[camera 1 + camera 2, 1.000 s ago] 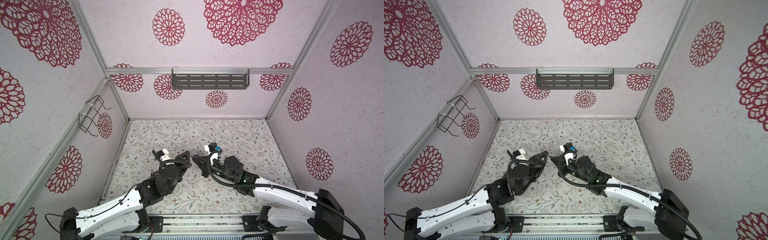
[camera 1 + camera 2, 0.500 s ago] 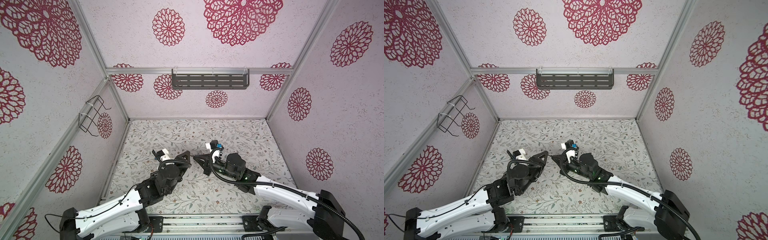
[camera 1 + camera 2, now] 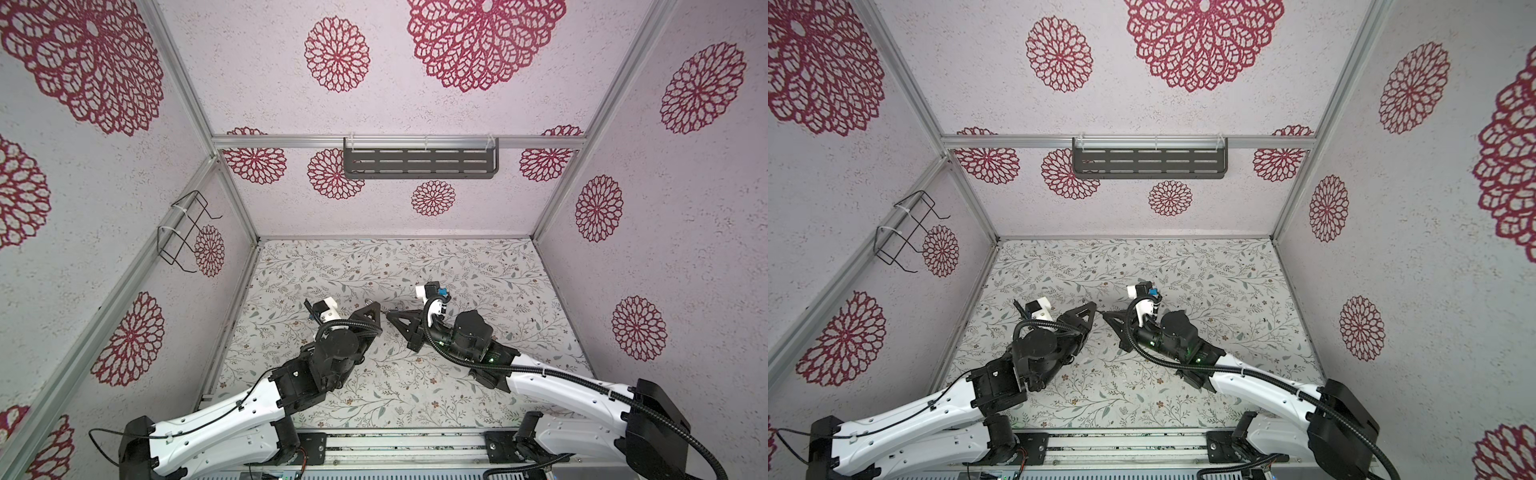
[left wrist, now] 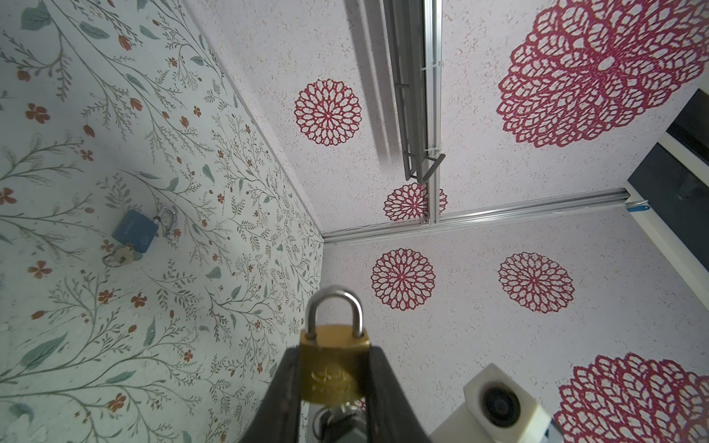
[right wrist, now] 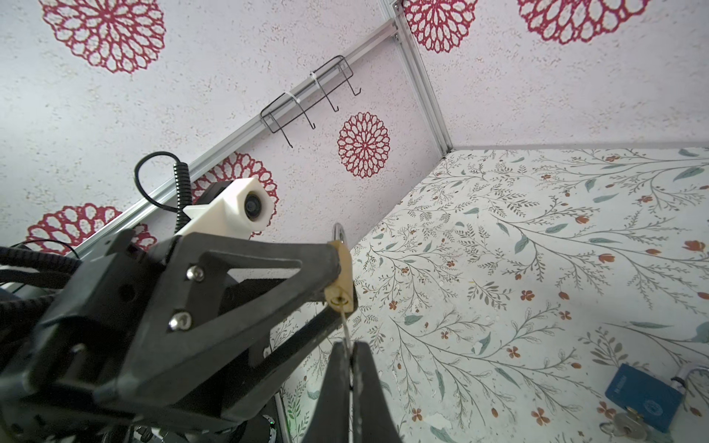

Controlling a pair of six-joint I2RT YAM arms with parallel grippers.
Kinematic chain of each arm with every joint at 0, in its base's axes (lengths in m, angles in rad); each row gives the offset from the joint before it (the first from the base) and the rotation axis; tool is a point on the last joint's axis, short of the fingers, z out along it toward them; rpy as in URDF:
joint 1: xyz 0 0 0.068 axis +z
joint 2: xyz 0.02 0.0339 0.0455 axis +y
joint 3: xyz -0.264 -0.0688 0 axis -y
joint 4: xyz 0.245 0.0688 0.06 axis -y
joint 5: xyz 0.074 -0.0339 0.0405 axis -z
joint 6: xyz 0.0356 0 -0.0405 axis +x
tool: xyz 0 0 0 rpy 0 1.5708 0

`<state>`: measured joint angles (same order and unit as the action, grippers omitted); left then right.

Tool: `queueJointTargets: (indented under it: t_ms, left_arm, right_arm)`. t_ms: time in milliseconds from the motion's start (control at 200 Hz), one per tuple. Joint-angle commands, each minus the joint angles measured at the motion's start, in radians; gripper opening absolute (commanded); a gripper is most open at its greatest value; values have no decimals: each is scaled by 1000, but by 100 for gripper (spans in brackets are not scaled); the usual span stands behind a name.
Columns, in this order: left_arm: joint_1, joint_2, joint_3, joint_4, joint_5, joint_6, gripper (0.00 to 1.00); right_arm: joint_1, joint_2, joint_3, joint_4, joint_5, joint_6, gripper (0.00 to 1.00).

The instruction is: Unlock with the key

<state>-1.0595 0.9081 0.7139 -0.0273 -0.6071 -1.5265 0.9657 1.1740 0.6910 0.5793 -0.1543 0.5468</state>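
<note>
A brass padlock (image 4: 333, 368) with a steel shackle (image 4: 334, 303), still down in the body, is pinched between the fingers of my left gripper (image 4: 333, 347), above the table's middle. In the right wrist view the padlock (image 5: 342, 276) shows edge-on, its bottom face turned toward my right gripper (image 5: 350, 345). That gripper is shut on a thin silver key (image 5: 346, 330) whose blade reaches the keyhole. In both top views the left gripper (image 3: 376, 305) and right gripper (image 3: 390, 316) meet tip to tip.
A blue padlock (image 4: 134, 232) with its own key in it lies on the floral table (image 3: 478, 270); the right wrist view shows the blue padlock (image 5: 644, 395) too. A slotted shelf (image 3: 419, 164) hangs on the back wall, a wire rack (image 3: 183, 232) on the left wall.
The right arm's wrist has shifted slightly to the right while keeping the key at the lock. The left arm and the brass padlock have stayed still.
</note>
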Motion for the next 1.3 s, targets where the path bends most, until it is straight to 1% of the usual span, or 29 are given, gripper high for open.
queueJointTargets:
  t_ms: [0, 45, 100, 180, 275, 370, 465, 565, 690, 826, 956, 1121, 1221, 1291]
  left_arm:
    - [-31, -9, 19, 24, 108, 5, 0]
    - [-33, -13, 18, 18, 107, 6, 0]
    - [-32, -15, 15, 3, 105, 1, 0]
    - [-32, -20, 2, 0, 101, -9, 0]
    - [-29, -29, -13, 15, 104, -10, 0]
    - [-28, -37, -23, 10, 87, -6, 0]
    - [-18, -47, -37, 10, 76, -10, 0]
    - [-14, -49, -42, 16, 63, -6, 0]
    - [-13, -46, -55, 49, 53, -7, 0]
    - [-12, -36, -60, 82, 59, -7, 0]
    - [-11, -21, -52, 95, 74, -6, 0]
    - [-11, 6, -50, 137, 93, -10, 0]
    - [-11, 15, -47, 135, 96, -7, 0]
    - [-11, 17, -48, 134, 94, -13, 0]
  right_arm:
    - [37, -12, 37, 35, 59, -103, 0]
    - [49, -24, 38, 16, 92, -163, 0]
    - [52, -37, 40, -5, 104, -224, 0]
    - [51, -51, 40, -32, 138, -292, 0]
    - [52, -60, 43, -61, 133, -340, 0]
    - [46, -85, 14, -10, 98, -279, 0]
    - [46, -94, 23, -33, 112, -217, 0]
    - [52, -108, 7, -18, 132, -153, 0]
    - [71, -120, -1, -37, 187, -132, 0]
    - [73, -119, -29, 25, 174, -53, 0]
    - [94, -94, -15, 9, 197, -71, 0]
    - [106, -58, -18, 79, 145, -62, 0]
    - [103, -41, -12, 134, 96, 11, 0]
    - [101, -42, 3, 127, 90, 46, 0]
